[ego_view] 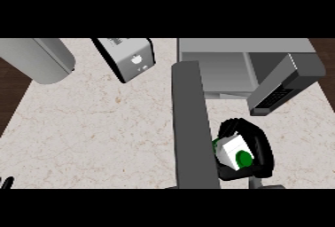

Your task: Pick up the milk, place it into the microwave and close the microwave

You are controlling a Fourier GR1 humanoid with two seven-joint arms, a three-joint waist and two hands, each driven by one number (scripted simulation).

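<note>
The milk (230,150) is a small white carton with green sides and a green round cap, held above the counter at the lower right. My right hand (260,146) is curled round it from the right, black fingers arching over its top and bottom, shut on it. The microwave (222,66) stands at the back right with its grey cavity showing. Its long dark door (193,128) is swung open toward me, just left of the milk. Only the fingertips of my left hand (6,182) show at the lower left edge, pointing up.
A slanted panel with a keypad (282,86) juts out at the microwave's right side. A silver and black appliance (129,57) stands at the back centre and a grey cylinder (39,60) at the back left. The counter (98,133) is pale speckled stone.
</note>
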